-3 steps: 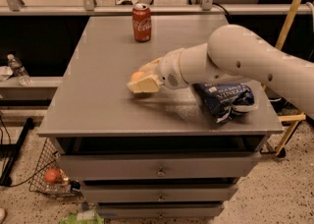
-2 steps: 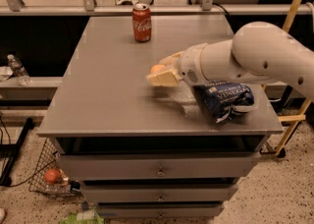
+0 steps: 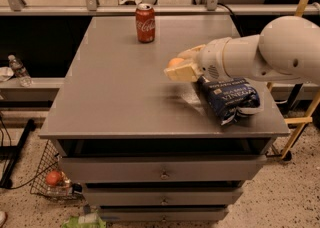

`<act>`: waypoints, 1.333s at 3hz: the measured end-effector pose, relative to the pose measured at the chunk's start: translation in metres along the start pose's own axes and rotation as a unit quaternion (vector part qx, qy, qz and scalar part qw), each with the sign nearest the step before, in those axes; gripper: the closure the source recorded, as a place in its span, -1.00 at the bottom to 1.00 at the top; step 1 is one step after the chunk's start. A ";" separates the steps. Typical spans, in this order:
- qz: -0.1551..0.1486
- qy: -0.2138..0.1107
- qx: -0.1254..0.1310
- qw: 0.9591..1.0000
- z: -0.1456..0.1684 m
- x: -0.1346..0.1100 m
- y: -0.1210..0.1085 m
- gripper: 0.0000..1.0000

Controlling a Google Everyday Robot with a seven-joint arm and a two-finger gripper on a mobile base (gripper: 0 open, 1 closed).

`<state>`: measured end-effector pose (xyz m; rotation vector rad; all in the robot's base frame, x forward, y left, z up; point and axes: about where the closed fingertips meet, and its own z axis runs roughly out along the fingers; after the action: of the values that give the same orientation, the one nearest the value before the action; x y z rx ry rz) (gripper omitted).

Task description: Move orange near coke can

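Hand (image 3: 176, 66) on white arm (image 3: 280, 49), clasping small round orange-yellow orange (image 3: 174, 62) above grey flat-topped table (image 3: 115, 89), red aluminium coke can (image 3: 145, 22) well beyond hand to its left, dark blue crinkled chip bag (image 3: 230, 99) just right of hand.

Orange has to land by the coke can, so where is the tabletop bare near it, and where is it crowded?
Bare tabletop lies on either side of the coke can and in front of it, and across the whole half left of the can in the picture. It is crowded only on the right side, where the gripper holds the orange beside the chip bag.
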<state>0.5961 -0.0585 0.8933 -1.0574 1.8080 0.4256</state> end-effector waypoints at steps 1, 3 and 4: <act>0.007 -0.017 0.004 1.000 0.007 -0.006 -0.008 1.00; 0.047 -0.064 0.086 0.993 0.029 -0.019 -0.074 1.00; 0.063 -0.057 0.119 0.989 0.046 -0.024 -0.105 1.00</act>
<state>0.7111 -0.0753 0.9090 -0.7428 1.7781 0.3294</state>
